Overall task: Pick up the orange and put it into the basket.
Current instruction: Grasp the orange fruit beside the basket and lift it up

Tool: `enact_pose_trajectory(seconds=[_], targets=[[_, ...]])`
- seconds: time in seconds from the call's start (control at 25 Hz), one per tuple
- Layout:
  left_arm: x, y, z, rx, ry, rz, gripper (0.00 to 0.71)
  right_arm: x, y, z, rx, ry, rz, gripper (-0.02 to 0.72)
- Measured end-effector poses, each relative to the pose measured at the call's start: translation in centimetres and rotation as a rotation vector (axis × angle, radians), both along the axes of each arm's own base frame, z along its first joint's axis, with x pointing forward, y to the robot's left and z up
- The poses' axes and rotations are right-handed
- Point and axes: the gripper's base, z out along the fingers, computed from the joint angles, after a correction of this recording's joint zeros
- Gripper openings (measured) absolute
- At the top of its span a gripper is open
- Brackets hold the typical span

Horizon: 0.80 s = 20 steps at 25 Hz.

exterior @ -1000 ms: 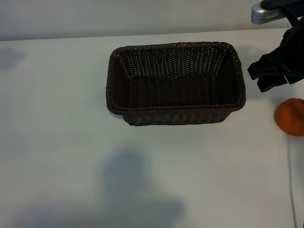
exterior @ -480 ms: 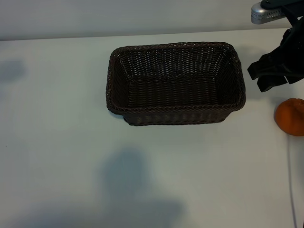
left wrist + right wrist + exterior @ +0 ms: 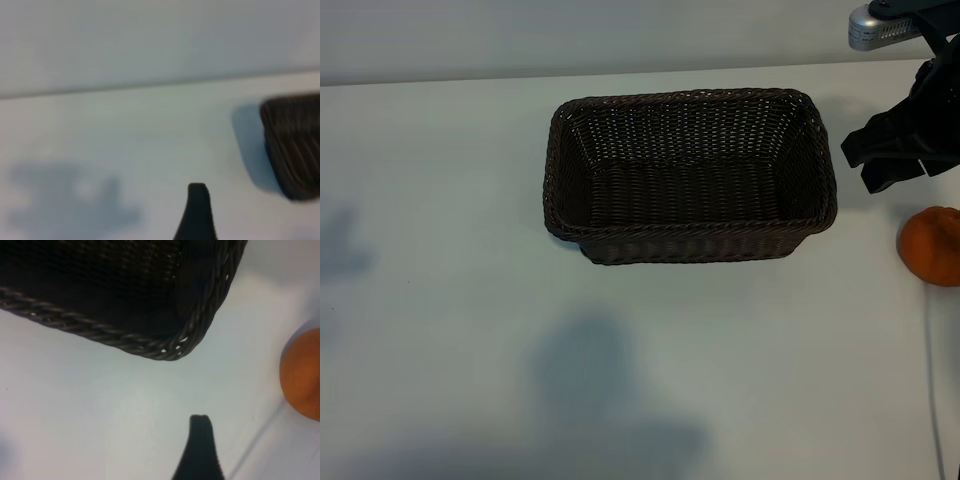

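Exterior view: the dark brown wicker basket (image 3: 690,175) is sitting upright and empty on the white desk (image 3: 450,380), slightly toward twelve o'clock of the desk's centre. The orange (image 3: 932,245) is resting on the desk at about four o'clock from the basket, clear of its rim and not touching it. The right gripper (image 3: 900,150) is hanging at the basket's three o'clock side, just at twelve o'clock of the orange, with jaws released and nothing between them. The left arm is not showing in this view.

Left wrist view: one dark fingertip (image 3: 197,212) of the left gripper is showing over bare desk, holding nothing; by the recorded opening the jaws are standing released. A corner of the basket (image 3: 295,145) is lying well apart from it.

Right wrist view: one fingertip (image 3: 200,450) of the right gripper is hovering over the desk, between the basket's rounded corner (image 3: 195,335) and the orange (image 3: 302,375), touching neither.
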Motion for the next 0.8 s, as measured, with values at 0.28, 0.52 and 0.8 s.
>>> enact_pose_trajectory(seconds=[0.28,0.52,0.8], targets=[[-5.4,-0.7,-5.8,0.016,0.036,-0.009,0.596,0.0,0.0,0.0,0.000,-0.001,0.000,0.547],[-6.5,-0.1,-9.9,0.026,0.079,0.077,0.596,0.0,0.0,0.0,0.000,-0.001,0.000,0.547],[-6.6,-0.2,-13.0,0.025,0.140,0.049,0.596,0.0,0.0,0.0,0.000,0.000,0.000,0.547]])
